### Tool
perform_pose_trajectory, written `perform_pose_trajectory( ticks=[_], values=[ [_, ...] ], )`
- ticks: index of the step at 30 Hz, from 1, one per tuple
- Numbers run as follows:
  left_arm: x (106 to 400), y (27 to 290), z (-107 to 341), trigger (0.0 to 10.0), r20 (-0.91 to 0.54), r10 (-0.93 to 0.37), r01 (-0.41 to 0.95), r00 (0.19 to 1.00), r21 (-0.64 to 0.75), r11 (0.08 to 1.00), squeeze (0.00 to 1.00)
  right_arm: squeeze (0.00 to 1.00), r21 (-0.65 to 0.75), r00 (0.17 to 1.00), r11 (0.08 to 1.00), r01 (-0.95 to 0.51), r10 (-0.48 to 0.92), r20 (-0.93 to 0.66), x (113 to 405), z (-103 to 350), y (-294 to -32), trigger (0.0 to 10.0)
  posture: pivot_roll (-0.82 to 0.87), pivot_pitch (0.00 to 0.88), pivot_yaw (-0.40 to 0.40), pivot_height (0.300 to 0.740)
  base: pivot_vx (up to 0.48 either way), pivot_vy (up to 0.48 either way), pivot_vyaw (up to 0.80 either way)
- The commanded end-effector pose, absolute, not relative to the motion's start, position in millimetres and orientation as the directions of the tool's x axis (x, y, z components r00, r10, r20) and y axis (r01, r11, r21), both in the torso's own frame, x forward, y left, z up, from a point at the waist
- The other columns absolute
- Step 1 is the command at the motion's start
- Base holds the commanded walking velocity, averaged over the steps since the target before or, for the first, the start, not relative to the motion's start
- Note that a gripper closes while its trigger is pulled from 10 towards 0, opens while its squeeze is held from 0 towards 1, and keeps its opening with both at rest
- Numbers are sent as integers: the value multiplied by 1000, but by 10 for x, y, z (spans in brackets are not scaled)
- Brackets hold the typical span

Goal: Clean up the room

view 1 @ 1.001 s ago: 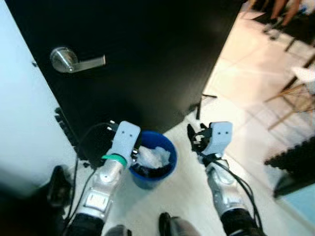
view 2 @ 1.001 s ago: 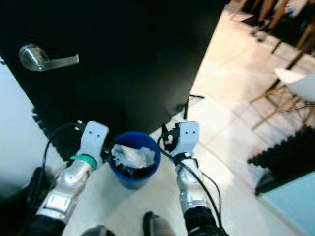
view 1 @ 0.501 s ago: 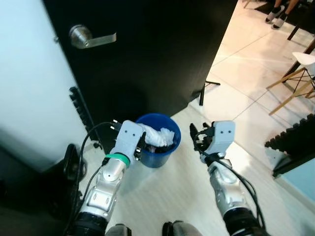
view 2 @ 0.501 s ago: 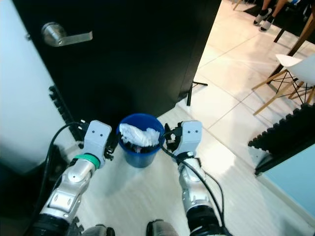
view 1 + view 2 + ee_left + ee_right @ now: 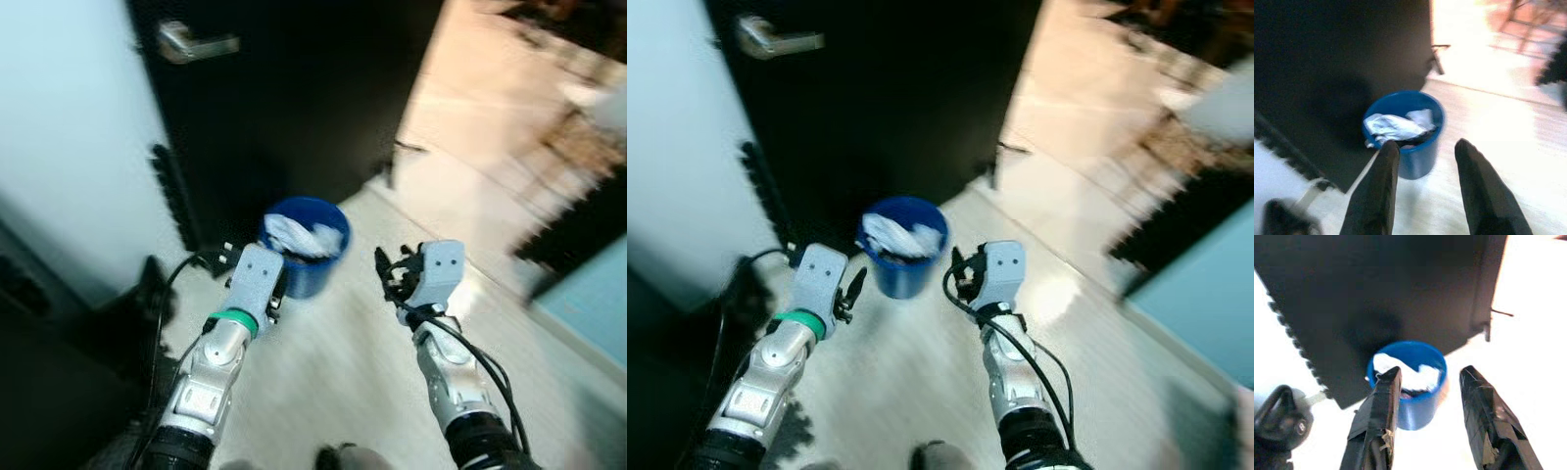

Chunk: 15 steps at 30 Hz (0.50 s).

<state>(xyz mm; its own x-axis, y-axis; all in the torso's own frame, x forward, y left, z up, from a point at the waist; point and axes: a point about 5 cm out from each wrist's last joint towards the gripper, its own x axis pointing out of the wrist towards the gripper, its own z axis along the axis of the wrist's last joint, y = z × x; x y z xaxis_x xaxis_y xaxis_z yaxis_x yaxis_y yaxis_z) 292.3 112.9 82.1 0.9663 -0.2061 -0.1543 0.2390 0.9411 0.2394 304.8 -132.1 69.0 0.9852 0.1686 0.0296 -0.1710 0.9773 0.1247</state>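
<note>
Left gripper (image 5: 1422, 188) hangs with fingers spread apart, empty — right gripper (image 5: 1432, 418) likewise parted, gripping nothing. Ahead at twelve o'clock between them stands the blue bin (image 5: 306, 245), stuffed with crumpled white paper (image 5: 1393, 126), on the pale floor (image 5: 921, 362) against a black door (image 5: 294, 88) — lever handle (image 5: 196, 41) at eleven o'clock. No writing is legible through the blur.

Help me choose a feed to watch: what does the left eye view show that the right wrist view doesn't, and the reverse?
The left eye view adds the door handle, both silver arms, the left gripper and a pale wall. The right wrist view adds the right gripper close up, fingers apart. Both share the blue bin of white crumpled trash, the black door and the light floor.
</note>
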Motion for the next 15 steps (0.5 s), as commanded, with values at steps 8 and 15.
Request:
perform_pose_trajectory(
  ticks=[8, 15],
  values=[
    [2924, 1142, 807, 10000, -161, -190, 225, 968, 240, 944, 0, 0, 143, 986, 976, -167, 168, 10, 3033, 643, -1301, 10000, 55, 0, 22, 731, 0, 0, -788],
    [2956, 1145, 880, 10000, -126, -183, 210, 975, 252, 945, 0, 0, 147, 986, 975, -167, 166, 14, 3039, 651, -1296, 10000, 55, 0, 25, 731, 0, 0, -788]
  ],
)
